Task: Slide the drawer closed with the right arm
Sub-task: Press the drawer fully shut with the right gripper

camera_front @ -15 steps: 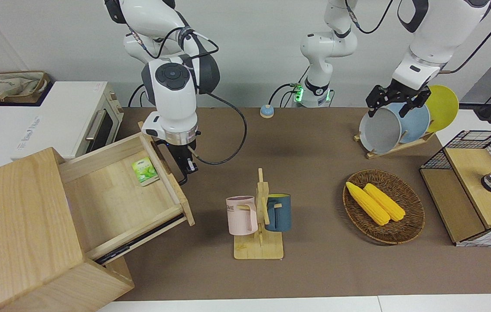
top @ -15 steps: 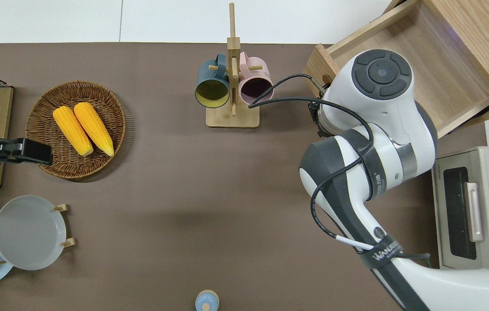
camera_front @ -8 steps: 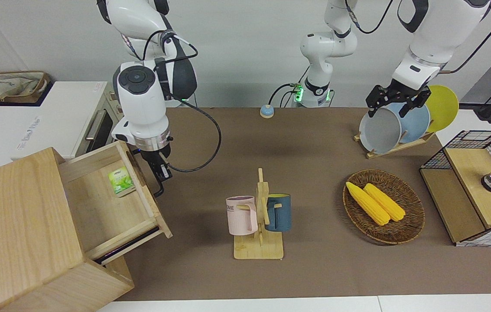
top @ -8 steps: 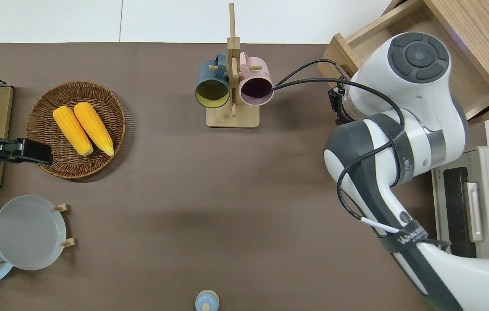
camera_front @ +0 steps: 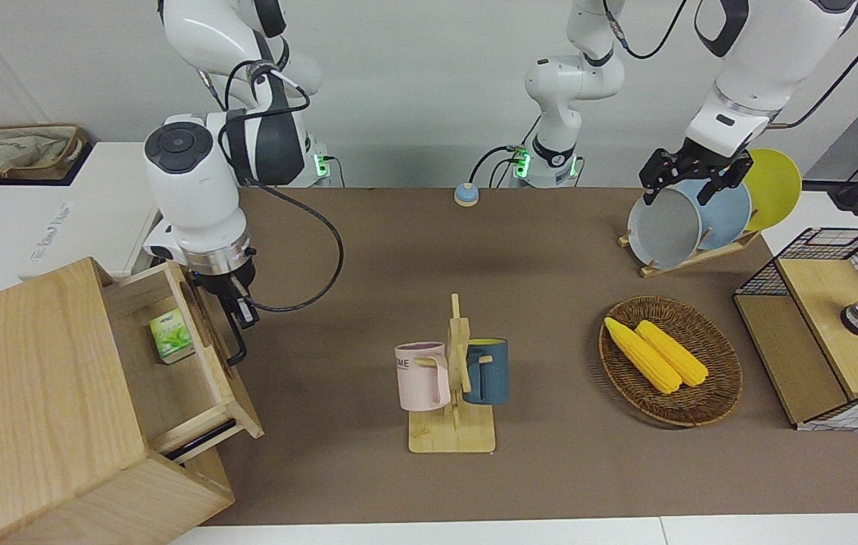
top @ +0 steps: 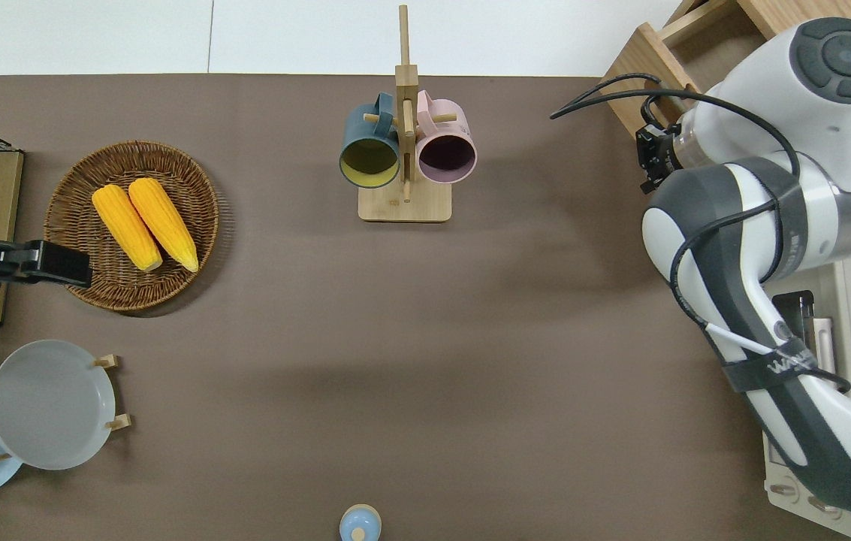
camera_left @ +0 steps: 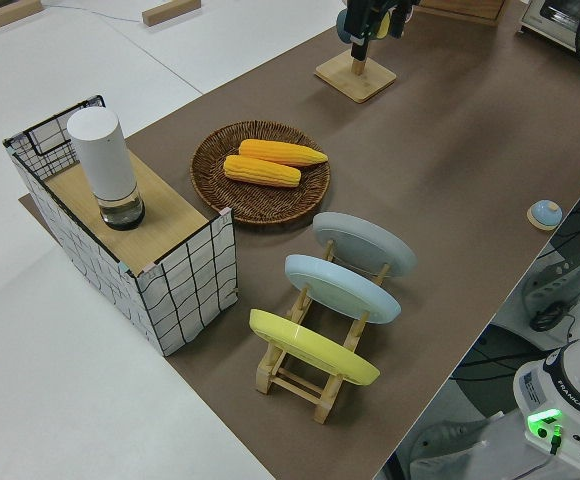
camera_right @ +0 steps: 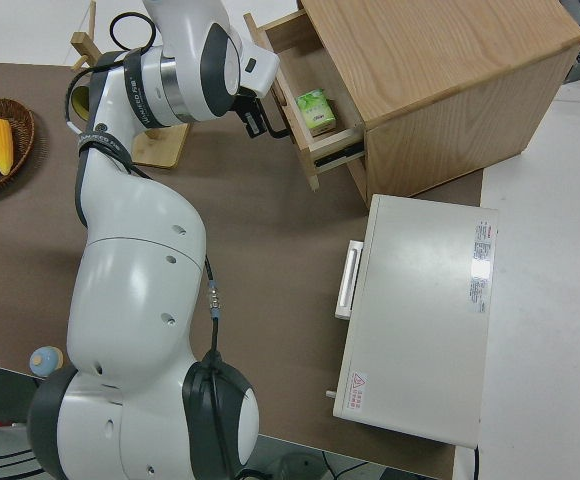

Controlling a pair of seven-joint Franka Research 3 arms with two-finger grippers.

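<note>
The light-wood drawer (camera_front: 228, 378) stands partly out of the pale-wood cabinet (camera_front: 27, 378) at the right arm's end of the table; it also shows in the right side view (camera_right: 295, 60). A green packet (camera_front: 171, 338) lies in it. The black bar handle (camera_front: 238, 347) is on its front. My right gripper (camera_front: 239, 310) hangs at that front, against the handle, with its fingers close together; the overhead view (top: 648, 154) and right side view (camera_right: 257, 118) show it too. It does not clasp the handle. The left arm is parked, its gripper (camera_front: 690, 178) open.
A wooden mug rack (camera_front: 451, 378) with a pink and a blue mug stands mid-table. A wicker basket (camera_front: 716, 393) holds two corn cobs. A plate rack (camera_front: 690, 219), a wire-mesh box (camera_front: 830, 325), a blue bell (camera_front: 466, 194) and a white toaster oven (camera_right: 420, 320) stand around.
My right gripper has moved toward the cabinet with the drawer's front, and the drawer has slid well into the cabinet. The left arm has not moved.
</note>
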